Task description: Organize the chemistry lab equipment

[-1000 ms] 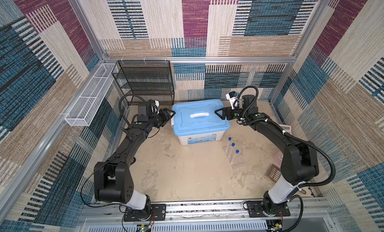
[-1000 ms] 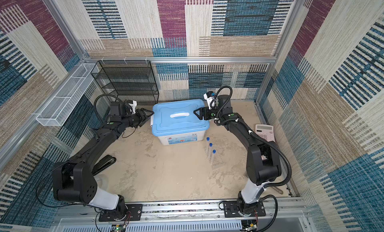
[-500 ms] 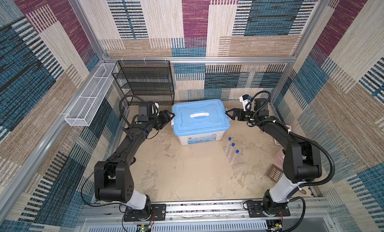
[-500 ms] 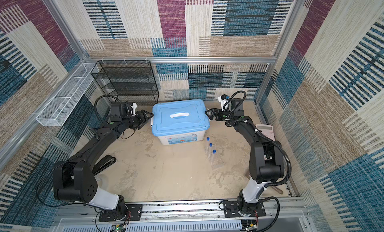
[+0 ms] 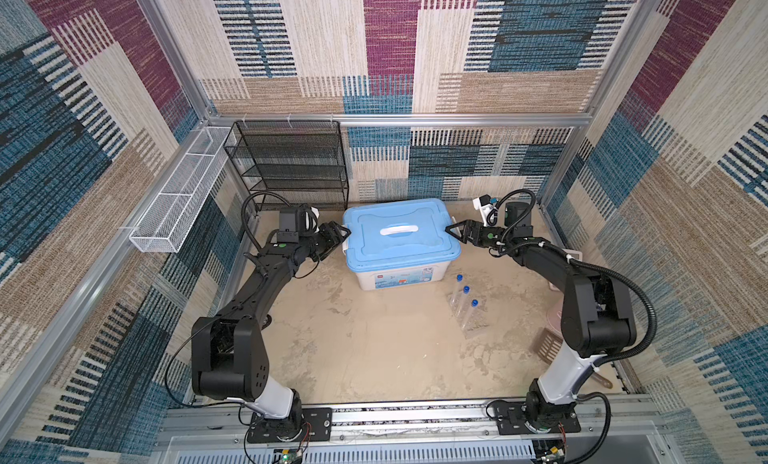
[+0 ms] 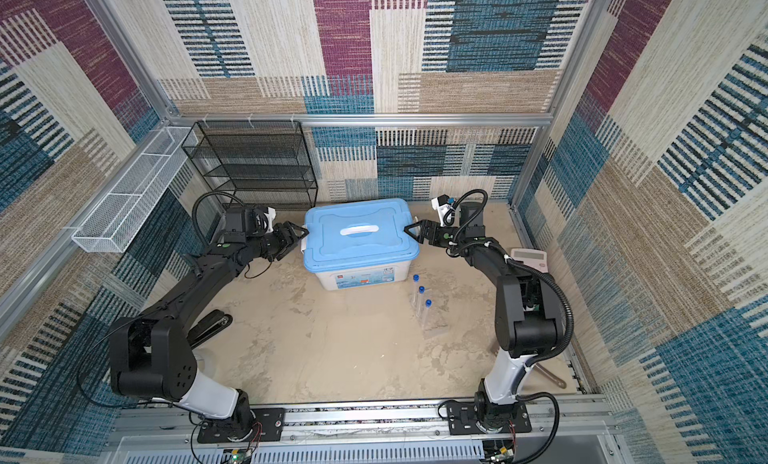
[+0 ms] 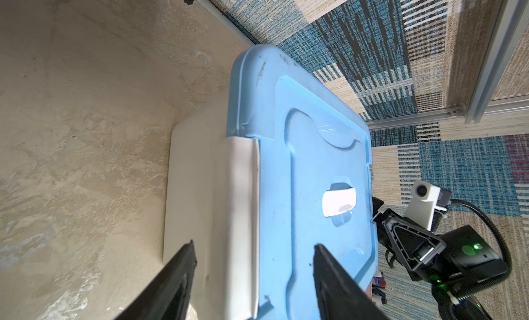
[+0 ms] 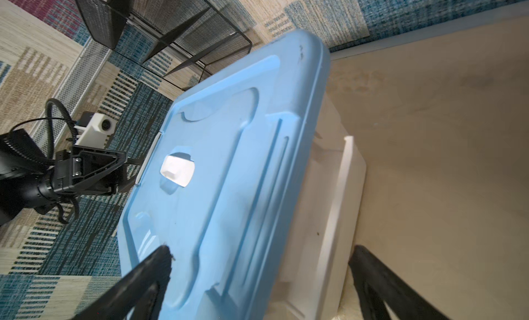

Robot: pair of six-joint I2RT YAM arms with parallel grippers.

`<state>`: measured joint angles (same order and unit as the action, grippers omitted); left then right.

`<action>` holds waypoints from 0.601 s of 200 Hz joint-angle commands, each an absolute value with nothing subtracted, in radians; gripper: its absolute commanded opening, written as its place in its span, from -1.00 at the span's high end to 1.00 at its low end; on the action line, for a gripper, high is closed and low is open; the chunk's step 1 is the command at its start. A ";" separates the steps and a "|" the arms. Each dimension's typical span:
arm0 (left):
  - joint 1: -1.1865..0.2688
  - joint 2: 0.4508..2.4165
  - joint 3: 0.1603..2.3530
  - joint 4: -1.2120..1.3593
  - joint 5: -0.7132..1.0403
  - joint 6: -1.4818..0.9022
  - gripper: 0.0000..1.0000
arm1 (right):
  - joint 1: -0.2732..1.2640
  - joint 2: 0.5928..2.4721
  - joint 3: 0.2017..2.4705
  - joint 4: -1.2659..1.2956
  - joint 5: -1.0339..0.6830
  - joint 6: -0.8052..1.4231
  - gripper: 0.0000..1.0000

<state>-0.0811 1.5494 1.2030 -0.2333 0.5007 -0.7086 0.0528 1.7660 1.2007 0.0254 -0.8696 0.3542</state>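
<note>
Blue-capped tubes (image 5: 463,302) lie loose; left end effector (image 5: 344,237), right end effector (image 5: 452,233) gape empty, flanking box (image 5: 399,252).

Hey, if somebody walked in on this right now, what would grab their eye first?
The blue-lidded storage box at the back middle of the table stands out first, with the left hand and right hand open at its opposite ends. Next come three blue-capped tubes lying near its front right corner.

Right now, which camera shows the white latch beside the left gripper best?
Left wrist: the latch runs large and sharp along the blue lid edge. Both top views show only a white sliver of it; the right wrist shows just its thin far edge.
</note>
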 commanded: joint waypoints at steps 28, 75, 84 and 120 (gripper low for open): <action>-0.090 1.549 1.204 -0.209 0.509 -0.713 -0.28 | 0.052 1.767 1.195 0.112 -0.940 0.449 -0.84; -0.101 1.551 1.205 -0.198 0.503 -0.721 -0.24 | 0.052 1.732 1.207 0.089 -0.931 0.449 -0.74; -0.104 1.551 1.205 -0.196 0.503 -0.723 -0.24 | 0.053 1.727 1.208 0.088 -0.933 0.452 -0.73; -0.114 1.554 1.213 -0.196 0.498 -0.726 -0.23 | 0.053 1.724 1.212 0.085 -0.946 0.455 -0.69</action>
